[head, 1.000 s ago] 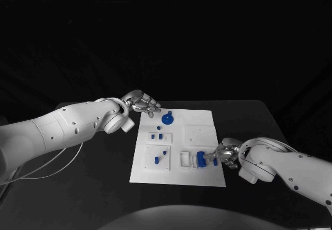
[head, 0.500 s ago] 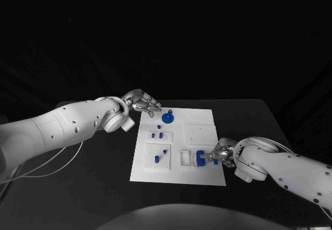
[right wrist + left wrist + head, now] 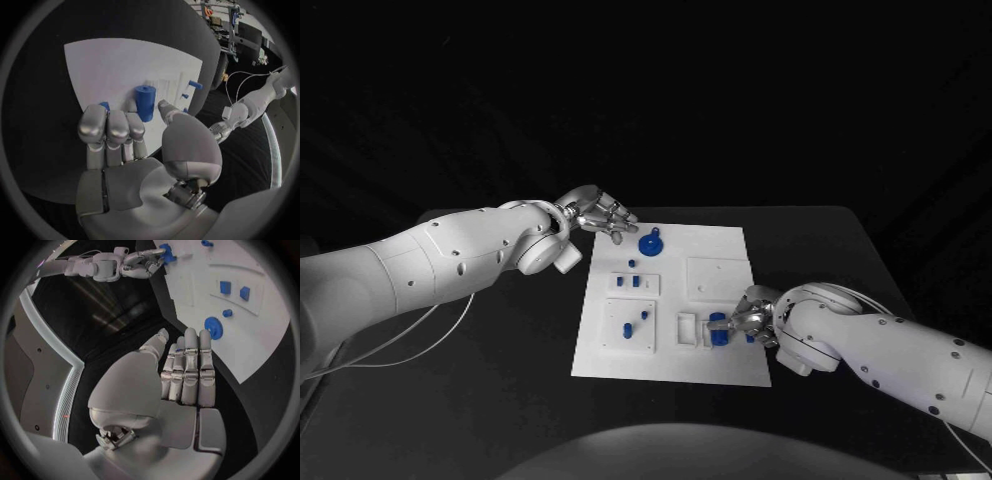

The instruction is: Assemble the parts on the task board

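Observation:
The white task board (image 3: 711, 245) lies mid-table. Near its front right a blue cylinder (image 3: 717, 329) stands upright, and my right hand (image 3: 753, 320) is closing on it with thumb and fingers. In the right wrist view the cylinder (image 3: 145, 102) rises just past the fingertips (image 3: 111, 122), with the thumb near its side. My left hand (image 3: 599, 214) hovers at the board's far left corner, fingers straight and together, holding nothing. A blue round part with a knob (image 3: 651, 243) lies close to it, seen beyond the fingers (image 3: 190, 365) as a disc (image 3: 213, 327).
Small blue pieces (image 3: 630, 283) stand in the left-hand insets of the board, and more (image 3: 636, 326) lie nearer me. A plain square inset (image 3: 717, 278) sits mid-board. Black table (image 3: 516, 340) surrounds the board on all sides.
My right hand has slid left along the board's front right until its fingers reach the blue cylinder. The left hand has stayed in place.

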Available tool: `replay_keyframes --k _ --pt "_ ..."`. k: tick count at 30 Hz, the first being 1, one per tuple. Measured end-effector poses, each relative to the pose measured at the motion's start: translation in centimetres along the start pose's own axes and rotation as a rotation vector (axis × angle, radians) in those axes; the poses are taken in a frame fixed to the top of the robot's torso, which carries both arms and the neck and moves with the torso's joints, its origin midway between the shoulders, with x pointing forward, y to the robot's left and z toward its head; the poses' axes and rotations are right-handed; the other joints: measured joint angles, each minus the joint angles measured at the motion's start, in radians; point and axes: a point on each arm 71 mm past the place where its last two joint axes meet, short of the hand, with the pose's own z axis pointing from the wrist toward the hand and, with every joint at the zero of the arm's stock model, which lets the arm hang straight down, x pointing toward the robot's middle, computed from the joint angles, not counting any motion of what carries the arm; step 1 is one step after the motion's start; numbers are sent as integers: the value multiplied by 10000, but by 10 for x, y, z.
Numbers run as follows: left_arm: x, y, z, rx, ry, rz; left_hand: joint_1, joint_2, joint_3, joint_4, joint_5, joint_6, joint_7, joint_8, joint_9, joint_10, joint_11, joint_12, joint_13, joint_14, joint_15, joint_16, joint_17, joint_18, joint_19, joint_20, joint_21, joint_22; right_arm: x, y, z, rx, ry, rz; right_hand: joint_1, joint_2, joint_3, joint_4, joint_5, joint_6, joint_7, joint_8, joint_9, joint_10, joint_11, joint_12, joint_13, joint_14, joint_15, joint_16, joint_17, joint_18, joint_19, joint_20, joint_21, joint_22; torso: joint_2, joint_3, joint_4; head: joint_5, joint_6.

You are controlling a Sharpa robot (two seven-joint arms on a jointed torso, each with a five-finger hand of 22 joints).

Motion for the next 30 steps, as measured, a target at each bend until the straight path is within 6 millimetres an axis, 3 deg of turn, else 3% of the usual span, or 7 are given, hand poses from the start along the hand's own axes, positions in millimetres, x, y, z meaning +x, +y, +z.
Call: replay_keyframes --k 1,2,7,10,14,28,30 --pt "0 0 0 -2 6 -1 0 0 1 15 0 0 0 0 0 0 0 0 0 0 0 0 0 0 0 0 0 -23 0 0 1 7 -5 -5 197 28 47 -145 0 24 24 1 36 3 3 0 13 0 1 0 0 -29 0 0 0 0 0 0 -2 0 -5" --pt "0 0 0 -2 12 -1 0 0 1 15 0 0 0 0 0 0 0 0 0 0 0 0 0 -1 0 0 0 -25 0 1 2 16 -9 -9 270 58 63 -250 0 3 43 -57 1470 -1 0 0 21 -2 2 0 0 -27 0 0 0 0 -1 0 -5 1 -6" --pt "1 0 0 -11 45 -5 0 0 0 14 0 0 0 0 0 0 0 0 0 0 0 0 0 -1 0 0 0 -25 1 2 7 30 -46 -7 465 253 65 -912 12 -2 48 -59 3574 -1 1 0 45 -2 2 0 0 -32 0 0 0 13 0 3 -6 19 -16" --pt "1 0 0 -18 63 -6 0 0 0 14 0 0 0 0 0 0 0 0 0 0 0 0 0 -1 0 0 0 -25 2 2 9 9 -66 4 662 451 -8 -1544 1170 -2 48 -59 4314 -1 3 1 45 -3 4 0 0 -62 0 0 -2 18 1 6 -7 22 -20" --pt "1 0 0 -29 79 -7 -9 9 0 14 0 0 0 0 0 0 0 0 0 0 0 0 0 -1 4 5 0 -47 2 3 9 -33 -80 1 667 544 -374 -2095 2957 104 4 -59 4335 -6 3 1 68 10 26 -37 -1 -144 0 0 -40 18 0 6 -10 28 -21" --pt "1 0 1 -70 133 -3 -39 40 0 13 0 -53 53 0 0 0 0 0 0 0 0 0 0 0 37 37 0 -106 3 1 8 -141 -177 68 172 1042 -831 -2882 3463 268 -62 -44 4438 -54 -42 1 67 29 13 -37 6 -181 0 0 -85 42 -12 7 -23 12 24" --pt "1 1 1 -78 132 0 -40 40 0 13 0 -53 53 0 0 0 0 0 0 0 0 0 0 0 37 37 0 -106 3 0 6 -178 -182 120 172 1042 -822 -2880 3489 306 -44 -73 3699 -80 -38 1 53 29 13 -37 6 -179 0 0 -85 42 -12 11 -24 6 28"
